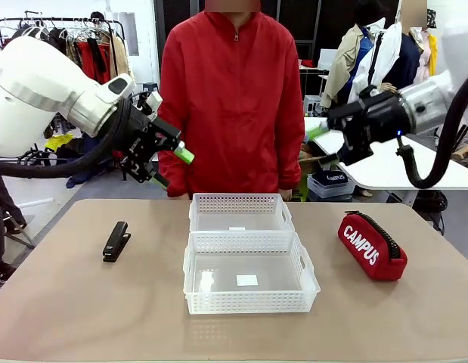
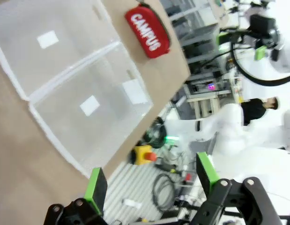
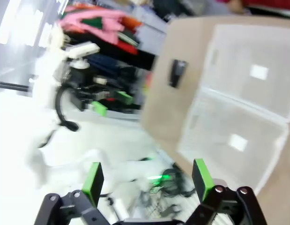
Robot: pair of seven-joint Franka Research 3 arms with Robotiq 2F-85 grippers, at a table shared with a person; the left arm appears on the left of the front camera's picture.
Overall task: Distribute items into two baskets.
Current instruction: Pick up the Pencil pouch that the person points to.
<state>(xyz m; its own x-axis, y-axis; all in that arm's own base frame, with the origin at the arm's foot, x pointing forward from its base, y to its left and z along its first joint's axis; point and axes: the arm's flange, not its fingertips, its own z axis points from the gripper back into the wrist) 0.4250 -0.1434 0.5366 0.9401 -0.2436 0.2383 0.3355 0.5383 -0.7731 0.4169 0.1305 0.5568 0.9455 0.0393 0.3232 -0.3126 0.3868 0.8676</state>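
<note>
Front view is showing the very start, I reckon: nothing sorted yet. Bigger basket (image 1: pixel 249 301) is sitting nearest, empty. Stapler (image 1: pixel 116 241) is lying well off to its left and the CAMPUS pouch (image 1: pixel 372 246) off to its right. Smaller basket (image 1: pixel 240 204) is butting against the far side, empty too. Left gripper (image 1: pixel 173 168) and right gripper (image 1: pixel 322 145) are hovering high, jaws spread, gripping nothing. Next, I'm guessing each arm needs to be dropping onto its nearest item.

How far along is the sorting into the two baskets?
Nothing is done: the near basket and far basket are both empty. Nothing is in hand; the left end effector and right end effector are open, above the table. Left: the stapler and the pouch, both on the table, each need a basket.
</note>
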